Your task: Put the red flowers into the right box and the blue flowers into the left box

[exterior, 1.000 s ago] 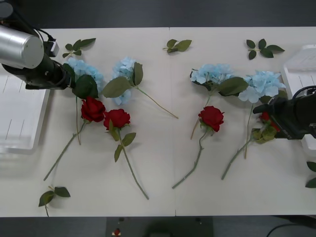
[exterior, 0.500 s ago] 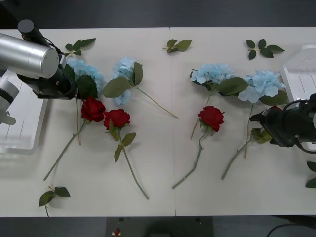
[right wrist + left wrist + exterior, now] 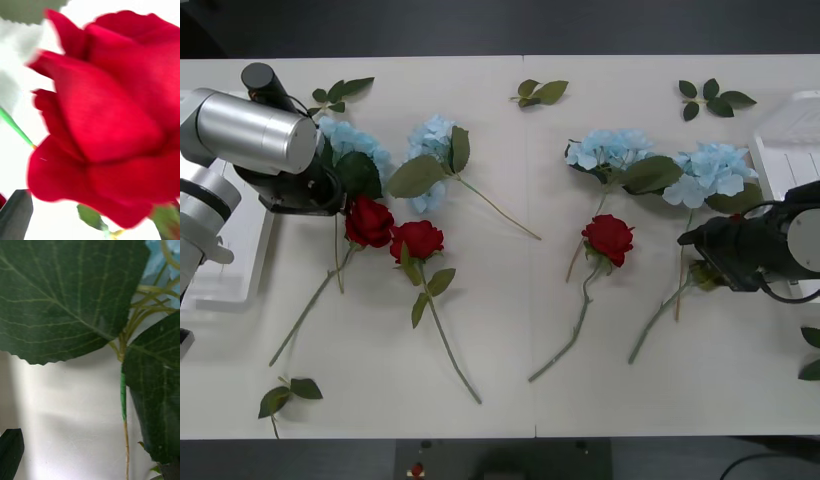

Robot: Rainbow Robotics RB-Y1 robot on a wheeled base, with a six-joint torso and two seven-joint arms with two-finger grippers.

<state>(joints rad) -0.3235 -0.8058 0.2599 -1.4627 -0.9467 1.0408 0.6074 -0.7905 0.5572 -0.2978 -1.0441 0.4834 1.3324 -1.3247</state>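
On the white table [image 3: 510,330], the left arm's black gripper [image 3: 330,190] is low over the far-left pale sky-blue flower cluster [image 3: 355,142], right at its big dark green leaf [image 3: 360,172]. In the left wrist view that leaf [image 3: 67,296] and the thin green stem [image 3: 123,390] lie close under the camera, and one black fingertip [image 3: 11,452] shows at a corner with the stem well clear of it, so the claw looks spread wide and grips nothing.

The right arm's black gripper [image 3: 700,238] sits on the right side of the table over the fourth deep-red rose, whose stem [image 3: 655,325] runs out toward the near side. In the right wrist view the red bloom [image 3: 108,120] is very close, with one black fingertip [image 3: 15,213] beside it; I cannot tell how wide this claw stands or whether it touches the bloom.

Three more red roses lie loose: two touching on the left [image 3: 367,221] [image 3: 418,240] and one right of centre [image 3: 609,238]. Three more blue clusters lie along the far side [image 3: 435,140] [image 3: 610,148] [image 3: 718,168].

The shallow translucent white left box [image 3: 220,280] sits at the left edge, partly under the silver arm. The matching right box [image 3: 790,140] sits at the far right edge. Loose green leaf sprigs [image 3: 540,92] are scattered about the table.
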